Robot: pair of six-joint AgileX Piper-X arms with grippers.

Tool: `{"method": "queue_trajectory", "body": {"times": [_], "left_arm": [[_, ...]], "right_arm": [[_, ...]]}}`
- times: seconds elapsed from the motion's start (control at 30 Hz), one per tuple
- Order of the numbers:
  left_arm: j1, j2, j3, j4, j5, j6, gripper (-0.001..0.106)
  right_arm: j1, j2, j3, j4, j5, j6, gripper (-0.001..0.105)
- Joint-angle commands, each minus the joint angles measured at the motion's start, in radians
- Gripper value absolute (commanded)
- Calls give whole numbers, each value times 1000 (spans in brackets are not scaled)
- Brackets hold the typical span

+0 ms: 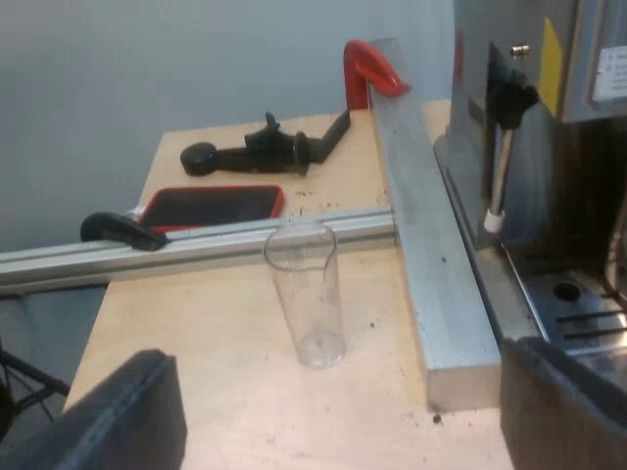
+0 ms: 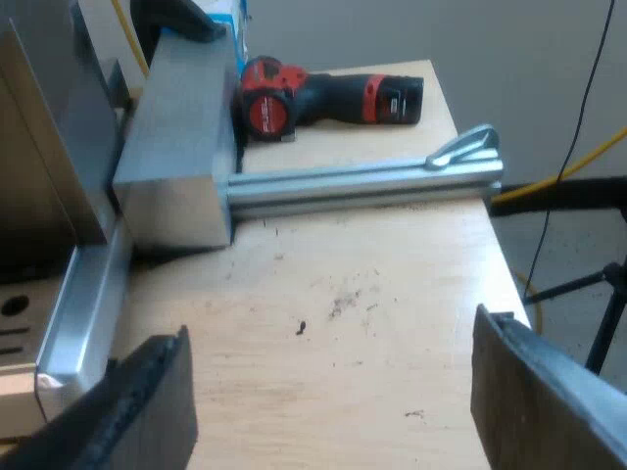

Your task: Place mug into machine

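Closest thing is my own left hand (image 1: 338, 392), fingers wide apart with nothing between them, hanging over the wooden surface (image 1: 196, 362). Just past it an empty measuring glass (image 1: 306, 294) stands upright, beside the thick metal bar (image 1: 431, 264) that runs along the foot of the espresso machine (image 1: 529, 88). The machine's drip tray (image 1: 578, 304) is bare as far as I can see, with the steam wand (image 1: 500, 166) hanging near it.

My right hand (image 2: 333, 392) is the same story: spread open, holding nothing, over a bare patch of wood. A red and black cordless driver (image 2: 333, 98) lies well beyond it, behind an aluminium rail (image 2: 362, 181).

So where's the mug? Honestly can't tell from here. Neither hand has it, that much I'm sure of.

My read is that this is the very start, with the grasp not yet made. The next move calls for finding the mug first, then getting a hand around it with the fingers this far apart. After that it has to be lifted over that bar and set on the tray, without clipping the wand or knocking over the glass.
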Motion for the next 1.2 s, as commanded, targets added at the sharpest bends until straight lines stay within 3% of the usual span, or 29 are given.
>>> {"method": "queue_trajectory", "body": {"times": [0.03, 0.27, 0.5, 0.7, 0.77, 1.2], "left_arm": [[-1, -138, 48, -68, -12, -5, 69], [-1, -136, 134, -70, -12, -5, 69], [-1, -136, 166, -55, -9, -5, 69], [-1, -136, 166, -54, -6, -7, 69], [-1, -136, 167, -57, 38, -6, 69], [-1, -136, 194, -108, 38, -6, 69]], "right_arm": [[-1, -45, 30, -12, -5, -13, 62], [-1, -45, 123, -3, -13, -13, 62], [-1, -43, 182, -9, -16, -13, 62], [-1, -43, 184, -13, -32, -13, 62], [-1, -43, 184, -13, -32, -13, 62], [-1, -43, 184, -13, -29, -13, 62]]}}
